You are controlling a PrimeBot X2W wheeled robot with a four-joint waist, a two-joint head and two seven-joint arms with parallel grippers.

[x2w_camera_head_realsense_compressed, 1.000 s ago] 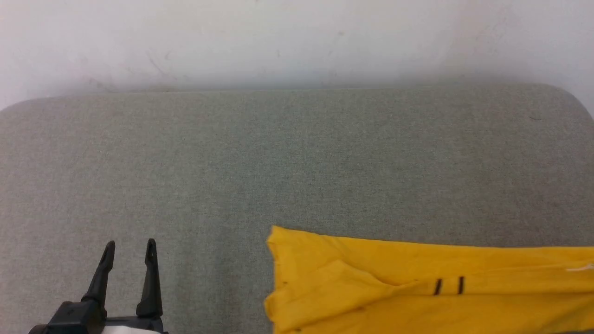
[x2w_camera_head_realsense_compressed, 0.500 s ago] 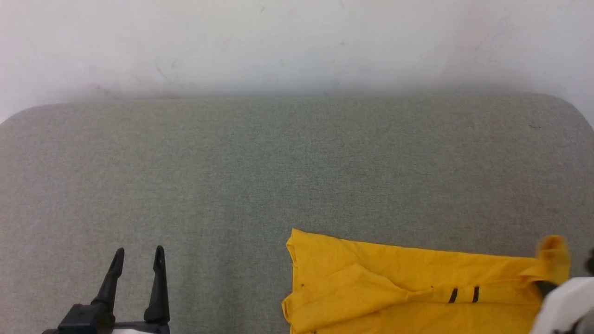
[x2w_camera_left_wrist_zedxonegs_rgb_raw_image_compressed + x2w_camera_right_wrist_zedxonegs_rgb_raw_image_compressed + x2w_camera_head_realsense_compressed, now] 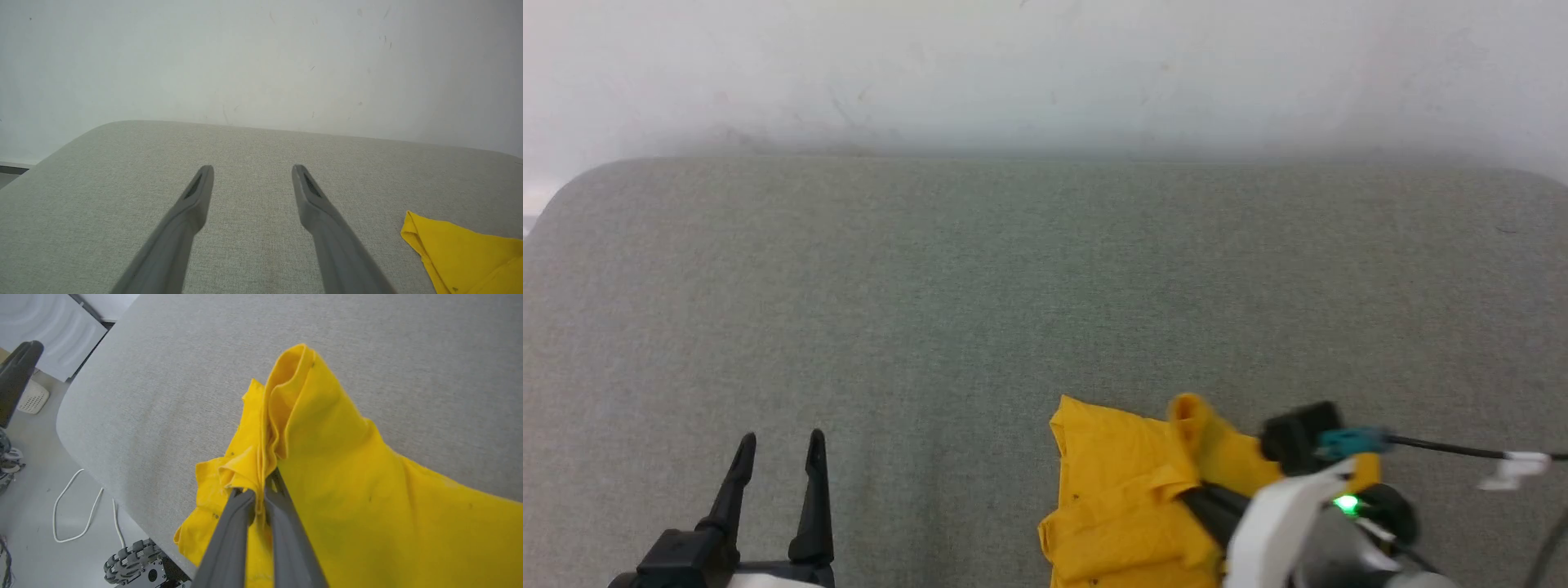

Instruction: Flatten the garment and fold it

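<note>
The garment (image 3: 1115, 498), a bright yellow T-shirt, lies bunched at the near edge of the grey-green padded table (image 3: 1013, 286). My right gripper (image 3: 1191, 495) comes in from the right and is shut on a raised fold of the yellow cloth. In the right wrist view, the fingertips (image 3: 258, 493) pinch several layers of the garment (image 3: 347, 457), and a loop of fabric stands up beyond them. My left gripper (image 3: 779, 441) stands open over bare table, well left of the garment. The left wrist view has its fingers (image 3: 252, 169) apart and a garment corner (image 3: 461, 253) at the lower right.
A pale wall (image 3: 1045, 73) runs behind the table's far edge. In the right wrist view, the table's rounded near corner (image 3: 77, 428) drops to the floor, where a white cable (image 3: 69, 510) and a robot wheel (image 3: 130, 555) lie. Bare table stretches left of and beyond the garment.
The head camera has shifted. My right gripper has come in from the right, carrying the garment's right part leftward over the rest, so the cloth now sits shorter and bunched. The left gripper stays open.
</note>
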